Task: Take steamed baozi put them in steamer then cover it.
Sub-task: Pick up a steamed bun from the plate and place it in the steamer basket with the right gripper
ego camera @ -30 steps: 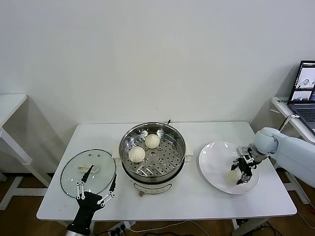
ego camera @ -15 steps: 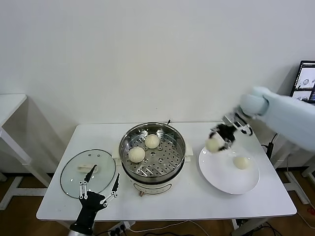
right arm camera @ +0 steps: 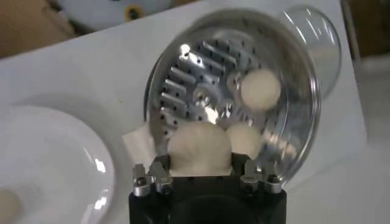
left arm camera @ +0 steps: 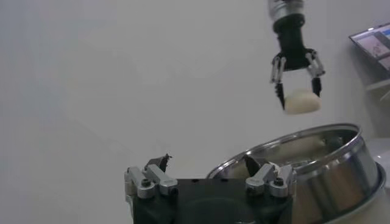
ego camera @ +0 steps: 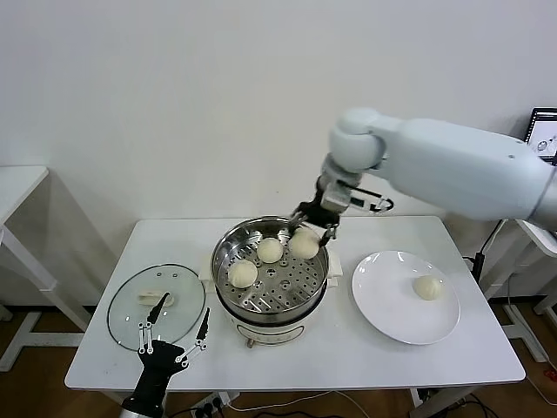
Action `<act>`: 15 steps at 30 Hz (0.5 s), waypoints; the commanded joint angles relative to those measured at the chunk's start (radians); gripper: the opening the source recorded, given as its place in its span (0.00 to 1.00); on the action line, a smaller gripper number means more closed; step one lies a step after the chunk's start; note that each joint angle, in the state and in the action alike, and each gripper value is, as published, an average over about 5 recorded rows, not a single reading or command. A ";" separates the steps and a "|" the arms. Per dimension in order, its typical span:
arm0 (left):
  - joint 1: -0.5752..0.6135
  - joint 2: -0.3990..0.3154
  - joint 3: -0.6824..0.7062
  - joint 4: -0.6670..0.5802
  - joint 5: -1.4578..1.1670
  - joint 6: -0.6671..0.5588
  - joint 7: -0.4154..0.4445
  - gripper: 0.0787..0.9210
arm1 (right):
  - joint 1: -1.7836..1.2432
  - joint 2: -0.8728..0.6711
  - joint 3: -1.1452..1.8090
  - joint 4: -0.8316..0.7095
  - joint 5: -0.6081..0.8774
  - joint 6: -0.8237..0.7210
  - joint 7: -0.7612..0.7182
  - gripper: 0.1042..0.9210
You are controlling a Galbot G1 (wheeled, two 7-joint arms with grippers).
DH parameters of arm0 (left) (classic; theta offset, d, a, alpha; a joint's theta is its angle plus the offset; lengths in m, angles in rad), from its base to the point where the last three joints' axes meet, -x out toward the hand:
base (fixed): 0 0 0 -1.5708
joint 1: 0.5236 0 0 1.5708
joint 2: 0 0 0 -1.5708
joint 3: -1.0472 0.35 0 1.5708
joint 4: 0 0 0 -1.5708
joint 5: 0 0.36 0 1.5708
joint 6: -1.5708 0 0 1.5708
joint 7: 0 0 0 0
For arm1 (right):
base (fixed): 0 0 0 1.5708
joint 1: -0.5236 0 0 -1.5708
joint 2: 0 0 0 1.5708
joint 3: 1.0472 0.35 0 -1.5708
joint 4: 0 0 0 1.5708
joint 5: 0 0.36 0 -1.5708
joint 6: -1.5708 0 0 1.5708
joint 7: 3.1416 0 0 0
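Note:
My right gripper (ego camera: 311, 233) is shut on a cream-white baozi (ego camera: 304, 245) and holds it just above the far right part of the steel steamer (ego camera: 224, 252). In the right wrist view the held baozi (right arm camera: 199, 148) sits between the fingers over the perforated tray (right arm camera: 201, 61). Two baozi (ego camera: 271, 250) (ego camera: 242, 273) lie on the tray. One baozi (ego camera: 427, 287) lies on the white plate (ego camera: 383, 300). The glass cover (ego camera: 157, 306) lies on the table left of the steamer. My left gripper (ego camera: 169, 340) is open at the front edge beside the cover.
The white table (ego camera: 348, 348) carries everything. A laptop (ego camera: 541, 148) stands on a side table at far right. Another white table (ego camera: 17, 187) is at far left. The left wrist view shows the steamer rim (left arm camera: 304, 140) and the right gripper (left arm camera: 298, 85) with its baozi.
My right gripper picked a baozi off the plate, lifted it and carried it left to above the steamer. One baozi stays on the plate. The left arm barely moved.

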 commanded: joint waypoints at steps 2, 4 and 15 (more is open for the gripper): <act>-0.003 -0.003 0.003 0.004 0.000 -0.002 -0.002 0.88 | -0.037 0.141 -0.029 0.056 -0.154 0.196 0.025 0.70; -0.004 -0.004 0.004 0.004 0.000 -0.003 -0.003 0.88 | -0.056 0.146 -0.029 0.055 -0.175 0.212 0.026 0.70; -0.009 -0.007 0.008 0.006 -0.001 -0.006 -0.008 0.88 | -0.149 0.157 -0.012 0.021 -0.274 0.254 0.050 0.71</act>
